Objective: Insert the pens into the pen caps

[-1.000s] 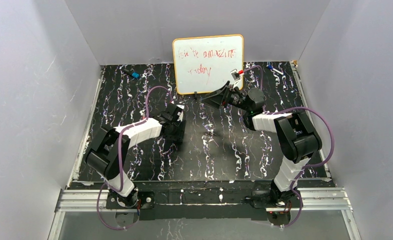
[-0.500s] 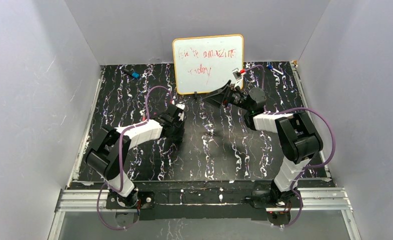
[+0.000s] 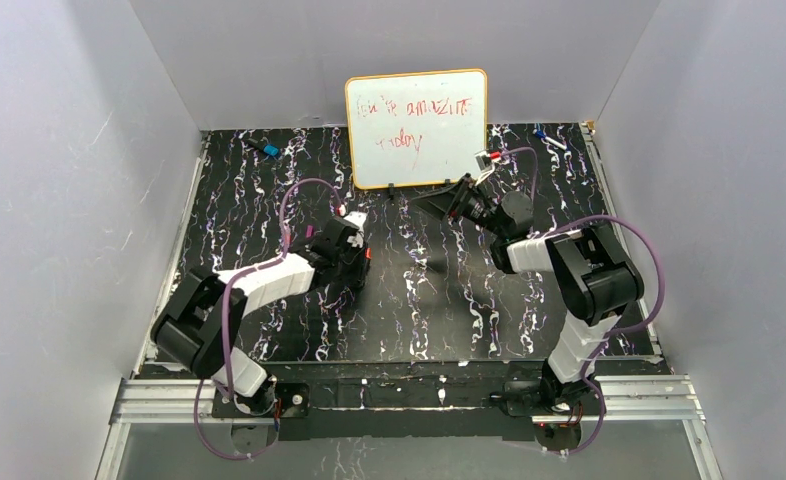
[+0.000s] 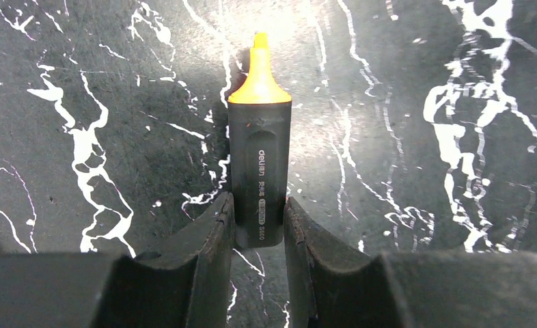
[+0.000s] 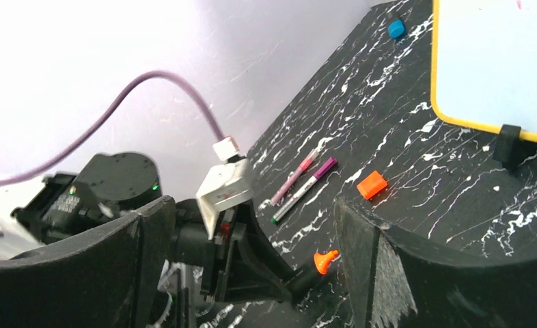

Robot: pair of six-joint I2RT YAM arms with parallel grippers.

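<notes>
Nearest the arm bases, the left gripper point(image 4: 257, 208) is seen pinched on the lower barrel of the black marker point(image 4: 259, 164), with 1 finger pressed to each side. The marker's orange tip is bare and is pointed straight away from the wrist, over the black marbled table point(image 3: 419, 310). From above, this hold is placed a little left of the table's middle.

Farther out, the right gripper point(image 5: 252, 205) is raised above the table and turned towards the left arm. Its 2 fingers point(image 5: 402, 273) are spread wide, and nothing is held between them.

Beyond the marker's tip, in the right wrist view, 2 slim pens are laid side by side on the table. The pinkish pen point(image 5: 294, 178) is just beside the white-barrelled pen point(image 5: 305, 190), which has a purple end. Whether they touch cannot be told. The orange cap point(image 5: 372, 184) is set to their right, apart from them and near the foot of the whiteboard point(image 5: 498, 61).

At the far edge, a blue-tipped pen point(image 3: 269, 148) is seen towards the left corner, and a second blue-tipped pen point(image 3: 542, 133) towards the right.
</notes>
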